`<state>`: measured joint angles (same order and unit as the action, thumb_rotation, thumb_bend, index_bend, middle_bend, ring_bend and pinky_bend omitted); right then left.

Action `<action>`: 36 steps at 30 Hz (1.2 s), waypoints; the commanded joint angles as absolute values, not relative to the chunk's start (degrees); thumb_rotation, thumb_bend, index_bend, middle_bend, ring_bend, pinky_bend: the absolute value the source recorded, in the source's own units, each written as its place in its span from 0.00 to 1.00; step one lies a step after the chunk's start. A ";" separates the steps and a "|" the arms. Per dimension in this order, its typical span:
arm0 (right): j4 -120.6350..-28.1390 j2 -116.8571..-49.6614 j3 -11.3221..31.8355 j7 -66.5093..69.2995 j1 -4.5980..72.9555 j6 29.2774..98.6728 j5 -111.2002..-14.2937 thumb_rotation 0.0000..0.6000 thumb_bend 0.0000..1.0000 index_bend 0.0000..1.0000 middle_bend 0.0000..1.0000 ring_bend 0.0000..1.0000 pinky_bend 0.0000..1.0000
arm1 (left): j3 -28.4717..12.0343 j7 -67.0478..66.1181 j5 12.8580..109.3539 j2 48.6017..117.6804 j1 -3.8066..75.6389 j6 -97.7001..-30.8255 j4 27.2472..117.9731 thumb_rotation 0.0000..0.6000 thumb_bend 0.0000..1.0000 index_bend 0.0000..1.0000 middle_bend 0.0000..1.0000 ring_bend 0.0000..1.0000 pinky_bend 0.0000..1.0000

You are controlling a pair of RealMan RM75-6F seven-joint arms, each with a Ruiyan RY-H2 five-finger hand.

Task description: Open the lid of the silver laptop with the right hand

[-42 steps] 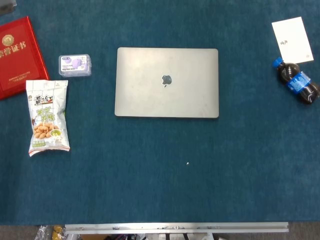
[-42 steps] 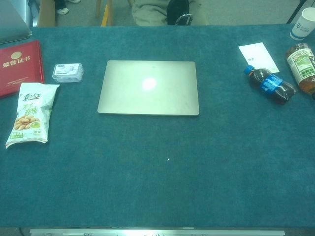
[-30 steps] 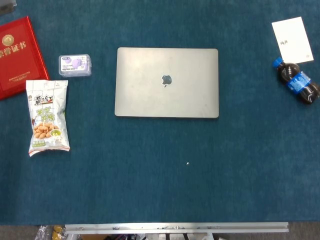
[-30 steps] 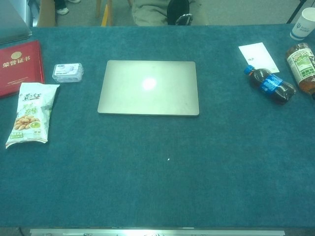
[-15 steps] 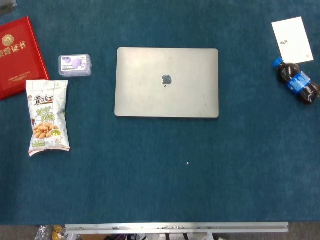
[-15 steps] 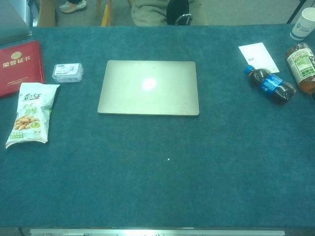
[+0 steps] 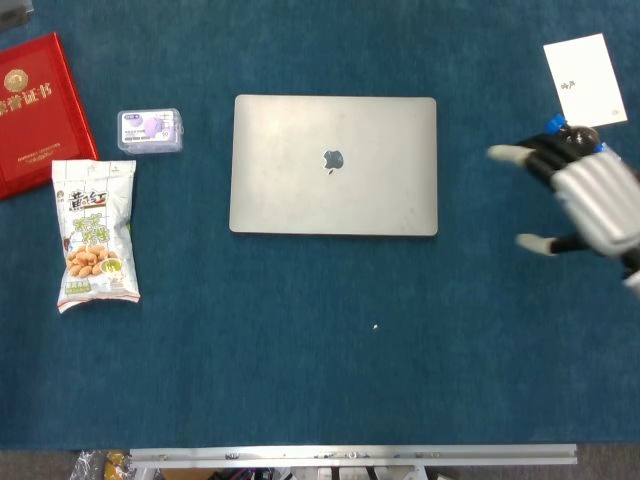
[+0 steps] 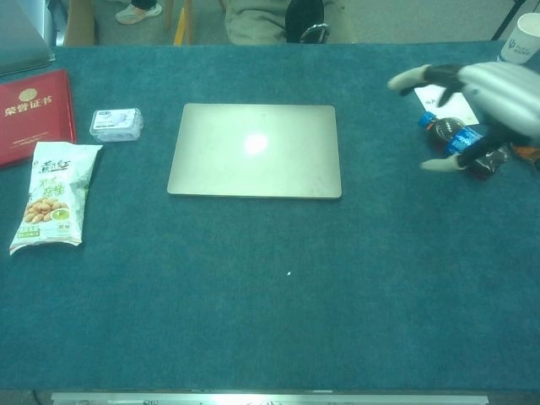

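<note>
Since the earlier frame the right hand (image 7: 590, 200) had entered at the right edge, fingers spread and empty, above the cola bottle (image 8: 462, 145), well apart from the closed laptop (image 7: 334, 165) at upper centre; a low sweep leftward risked toppling that bottle.

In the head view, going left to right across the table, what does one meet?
Red certificate folder → snack bag → small purple-labelled box → silver laptop → right robot hand, which overlaps the cola bottle below the white card.
</note>
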<state>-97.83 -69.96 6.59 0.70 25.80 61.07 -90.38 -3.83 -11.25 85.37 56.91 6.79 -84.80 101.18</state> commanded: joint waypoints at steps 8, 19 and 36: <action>-97.08 -77.68 9.08 -4.10 33.64 53.17 -85.82 1.00 0.00 0.16 0.23 0.17 0.30 | -3.85 -11.19 85.93 56.26 6.95 -85.08 102.12 1.00 0.42 0.33 0.30 0.23 0.25; -93.02 -87.74 11.62 -15.64 40.87 47.52 -74.82 1.00 0.00 0.07 0.15 0.06 0.15 | -3.58 -10.40 87.23 55.83 7.13 -85.31 101.99 1.00 0.42 0.33 0.30 0.23 0.25; -82.12 -102.99 11.23 -28.89 47.54 49.94 -66.79 1.00 0.00 0.03 0.11 0.02 0.11 | -3.61 -7.71 88.40 56.05 7.62 -85.53 100.38 1.00 0.42 0.33 0.30 0.23 0.25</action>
